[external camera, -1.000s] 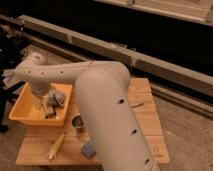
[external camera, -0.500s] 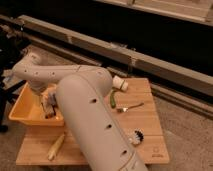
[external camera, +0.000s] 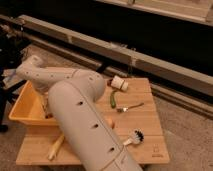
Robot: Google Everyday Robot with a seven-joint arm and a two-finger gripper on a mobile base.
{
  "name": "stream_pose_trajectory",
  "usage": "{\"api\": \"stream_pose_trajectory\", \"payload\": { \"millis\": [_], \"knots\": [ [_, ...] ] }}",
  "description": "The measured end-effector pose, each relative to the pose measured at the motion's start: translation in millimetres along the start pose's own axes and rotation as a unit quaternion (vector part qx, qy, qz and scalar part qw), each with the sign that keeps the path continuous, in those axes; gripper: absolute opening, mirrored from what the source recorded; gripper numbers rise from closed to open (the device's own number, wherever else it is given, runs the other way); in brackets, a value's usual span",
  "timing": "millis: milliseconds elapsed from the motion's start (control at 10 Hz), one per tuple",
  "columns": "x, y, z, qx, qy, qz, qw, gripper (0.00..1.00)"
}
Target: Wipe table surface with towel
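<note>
The table [external camera: 146, 119] is a light wooden plank top that fills the lower half of the camera view. My big white arm [external camera: 82, 117] crosses the middle of the view, from the bottom edge up to the left. It bends back down over the yellow tub [external camera: 22, 107] at the table's left end. The gripper is at the end of that arm, low over the tub and hidden behind the forearm. The towel is hidden from view.
On the right half of the table lie a tipped white cup [external camera: 119, 83], a green vegetable [external camera: 113, 98], a fork [external camera: 129, 107] and a dish brush [external camera: 134, 137]. A pale yellow stick-shaped thing [external camera: 56, 146] lies near the front left edge. A long metal rail runs behind the table.
The forearm has swung left across the view, uncovering the cup, fork and brush on the right. It now hides the gripper and the right part of the inside of the tub, which showed a second ago.
</note>
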Motion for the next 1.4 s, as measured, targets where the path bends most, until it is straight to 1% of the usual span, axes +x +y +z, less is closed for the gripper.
{"api": "stream_pose_trajectory", "payload": {
  "millis": [100,200,500,600,700,800,900,1000,1200,1300,1400],
  "knots": [
    [-8,6,6,-0.002,-0.009,0.004,0.9999,0.76],
    [-15,12,10,-0.005,-0.015,0.008,0.9998,0.69],
    [-39,24,14,-0.007,-0.029,0.012,0.9995,0.36],
    [-46,27,12,-0.005,-0.030,0.014,0.9994,0.28],
    [-51,28,3,-0.004,-0.023,0.013,0.9996,0.15],
    [-50,25,-6,0.000,-0.014,0.011,0.9998,0.06],
    [-50,24,-16,0.002,-0.006,0.010,0.9999,0.02],
    [-52,29,-34,0.004,0.009,0.014,0.9999,0.00],
    [-56,41,-61,0.003,0.031,0.026,0.9992,0.00],
    [-58,50,-79,0.002,0.044,0.035,0.9984,0.00],
    [-61,61,-92,-0.003,0.053,0.043,0.9976,0.00]
  ]
}}
